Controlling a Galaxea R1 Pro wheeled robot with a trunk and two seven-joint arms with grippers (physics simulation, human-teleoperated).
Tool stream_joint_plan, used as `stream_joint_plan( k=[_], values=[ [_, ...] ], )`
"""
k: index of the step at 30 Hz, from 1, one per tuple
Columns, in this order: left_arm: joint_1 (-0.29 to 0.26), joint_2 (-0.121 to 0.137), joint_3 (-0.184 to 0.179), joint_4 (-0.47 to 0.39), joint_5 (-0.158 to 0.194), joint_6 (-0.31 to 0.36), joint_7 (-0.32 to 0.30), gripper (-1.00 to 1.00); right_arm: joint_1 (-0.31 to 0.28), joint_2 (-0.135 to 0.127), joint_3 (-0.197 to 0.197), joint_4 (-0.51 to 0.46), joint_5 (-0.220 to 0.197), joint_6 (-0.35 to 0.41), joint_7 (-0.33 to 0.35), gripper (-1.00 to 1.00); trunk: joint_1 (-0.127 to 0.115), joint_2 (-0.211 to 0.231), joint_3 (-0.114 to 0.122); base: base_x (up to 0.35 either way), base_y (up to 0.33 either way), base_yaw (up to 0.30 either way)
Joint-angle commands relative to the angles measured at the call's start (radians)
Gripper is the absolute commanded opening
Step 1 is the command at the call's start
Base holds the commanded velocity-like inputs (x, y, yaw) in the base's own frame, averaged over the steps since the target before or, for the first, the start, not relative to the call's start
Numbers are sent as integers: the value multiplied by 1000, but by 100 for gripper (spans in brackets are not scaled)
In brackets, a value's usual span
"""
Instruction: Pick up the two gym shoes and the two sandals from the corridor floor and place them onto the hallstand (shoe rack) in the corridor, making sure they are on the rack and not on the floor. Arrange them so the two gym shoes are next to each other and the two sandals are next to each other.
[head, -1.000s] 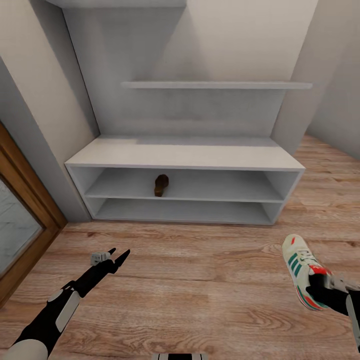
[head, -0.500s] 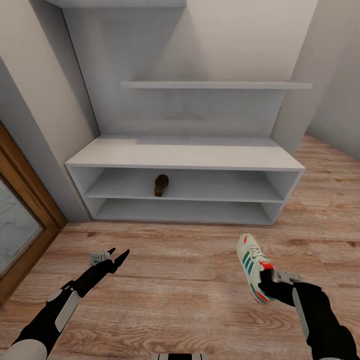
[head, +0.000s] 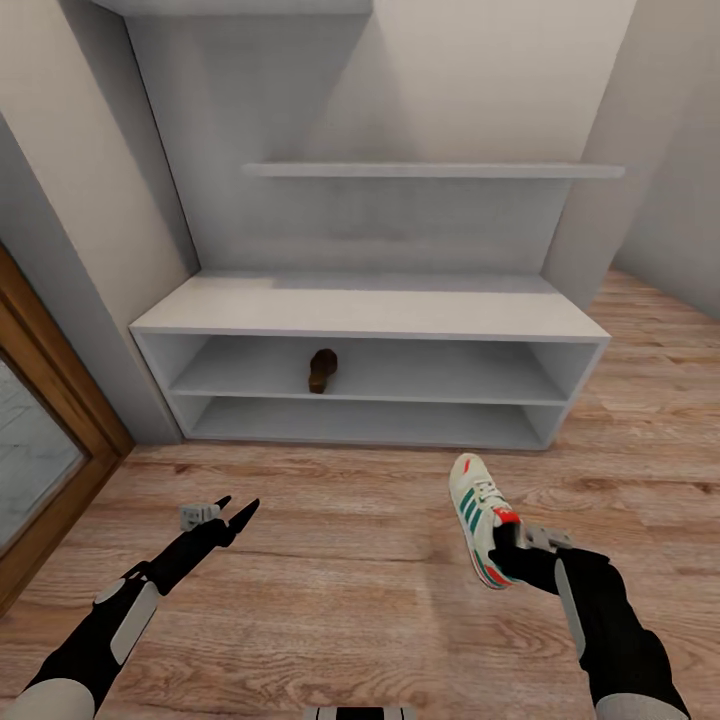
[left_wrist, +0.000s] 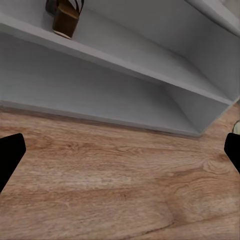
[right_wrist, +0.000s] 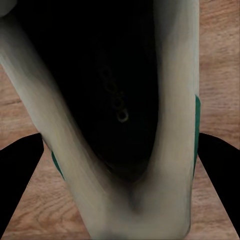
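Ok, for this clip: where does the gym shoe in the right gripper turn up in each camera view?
Head view: the gym shoe is low and right of centre, toe toward the hallstand, heel in the right gripper.
Left wrist view: a pale sliver at the far edge may be it; I cannot tell.
Right wrist view: the shoe's opening and white collar sit between the dark fingers.
Shared landmark: the corridor floor.

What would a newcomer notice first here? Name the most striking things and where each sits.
First, the gym shoe, white with green stripes, held at its heel in the right gripper above the corridor floor, toe toward the hallstand. Next, a lone brown sandal on the hallstand's upper open tier, left of middle. The left gripper hangs over the floor, jaws open and empty.
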Motion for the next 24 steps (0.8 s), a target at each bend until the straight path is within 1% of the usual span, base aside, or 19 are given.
stream_joint_plan(
  k=[1, 14, 17, 24],
  values=[
    [-1, 0, 0, 1, 4, -2, -4, 100, -1, 0, -1, -1, 11, 3, 9, -100, 0, 0, -1, 0, 0, 0],
    [-1, 0, 0, 1, 4, -2, -4, 100, 0, 2, 1, -1, 11, 3, 9, -100, 0, 0, -1, 0, 0, 0],
    [-1, 0, 0, 1, 4, -2, -4, 100, 0, 2, 18, -1, 11, 2, 8, -100, 0, 0, -1, 0, 0, 0],
    [-1, 0, 0, 1, 4, -2, -4, 100, 0, 2, 25, -1, 12, -2, 6, -100, 0, 0, -1, 0, 0, 0]
  ],
)
